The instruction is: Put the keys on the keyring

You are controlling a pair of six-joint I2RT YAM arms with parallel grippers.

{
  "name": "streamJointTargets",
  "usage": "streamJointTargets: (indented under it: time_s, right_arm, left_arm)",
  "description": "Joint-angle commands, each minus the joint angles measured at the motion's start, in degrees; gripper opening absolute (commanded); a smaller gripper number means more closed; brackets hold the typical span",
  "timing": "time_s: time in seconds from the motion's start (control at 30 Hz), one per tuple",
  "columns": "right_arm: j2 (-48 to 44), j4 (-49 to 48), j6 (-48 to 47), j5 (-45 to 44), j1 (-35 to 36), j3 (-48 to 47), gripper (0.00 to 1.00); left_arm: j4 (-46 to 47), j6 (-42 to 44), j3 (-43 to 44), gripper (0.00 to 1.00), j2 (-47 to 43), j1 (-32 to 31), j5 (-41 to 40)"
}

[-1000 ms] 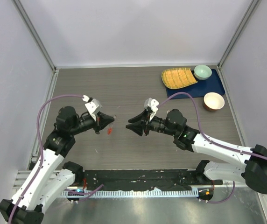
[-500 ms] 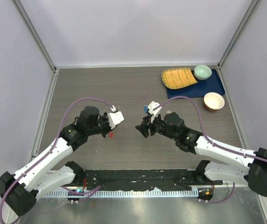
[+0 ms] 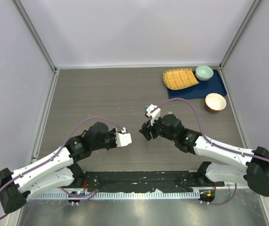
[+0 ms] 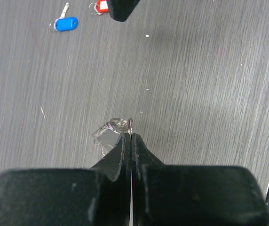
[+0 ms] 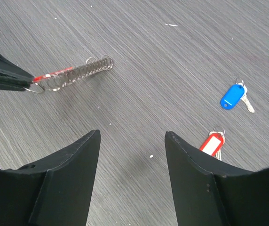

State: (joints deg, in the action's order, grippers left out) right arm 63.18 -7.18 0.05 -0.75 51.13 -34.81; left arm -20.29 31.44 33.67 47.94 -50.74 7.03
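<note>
While the left claw point(image 4: 129, 140) pinches it with both fingers pressed together, the keyring point(image 5: 73, 73), a silvery coil with a red strip, juts just past the fingertips; whether it touches the wood-grain table point(image 4: 209, 84) cannot be told. The right claw point(image 5: 132, 136) faces it, spread wide and empty. Beside that claw, on the table, lie a blue-headed key point(image 5: 233, 95) and a red-headed key point(image 5: 213, 143), its finger partly covering the red one in the left wrist view. Far behind it sit a woven yellow mat point(image 3: 179, 78), a teal bowl point(image 3: 204, 72), a cream bowl point(image 3: 215, 101) and a blue cloth point(image 3: 209, 88).

Lab bench point(image 3: 101, 89), plain enclosure walls point(image 3: 134, 28)
</note>
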Motion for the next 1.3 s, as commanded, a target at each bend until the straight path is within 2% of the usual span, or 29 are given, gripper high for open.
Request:
streamJointTargets:
  time_s: [0.0, 0.3, 0.5, 0.6, 0.7, 0.97, 1.07, 1.27]
  right_arm:
    - [0.81, 1.46, -0.67, 2.14, -0.68, -1.23, 0.62]
    - [3.97, 0.94, 1.16, 6.91, -4.62, -2.11, 0.60]
    - [6.08, 6.82, 5.48, 2.53, -12.37, -5.26, 0.57]
    - [9.76, 12.00, 6.97, -0.90, -15.00, -8.78, 0.53]
    - [14.16, 14.03, 5.57, -0.04, -17.20, -11.86, 0.49]
    - [23.56, 14.91, 1.89, 15.58, -25.38, -17.40, 0.41]
    - [26.46, 14.92, 0.21, 18.24, -27.40, -19.42, 0.36]
    - [33.58, 19.64, -5.14, 22.89, -28.54, -26.71, 0.35]
  left_arm:
    - [5.79, -3.66, -0.45, 0.00, -4.51, -0.41, -1.05]
    - [5.00, -4.54, -1.15, 0.00, -8.74, -0.50, -0.97]
    - [4.21, -4.02, -2.56, 0.00, -13.05, -0.50, -2.02]
    - [4.47, -3.93, -2.29, 0.00, -12.26, -0.50, -2.11]
    - [5.18, -3.93, -2.47, 0.00, -12.35, -0.50, -1.49]
    - [6.49, -3.67, -3.61, 0.00, -13.84, -0.50, -3.07]
    - [7.11, -2.97, -4.31, 0.00, -14.28, -0.50, -3.16]
    - [7.64, -2.61, -4.75, 0.00, -15.16, -0.59, -3.16]
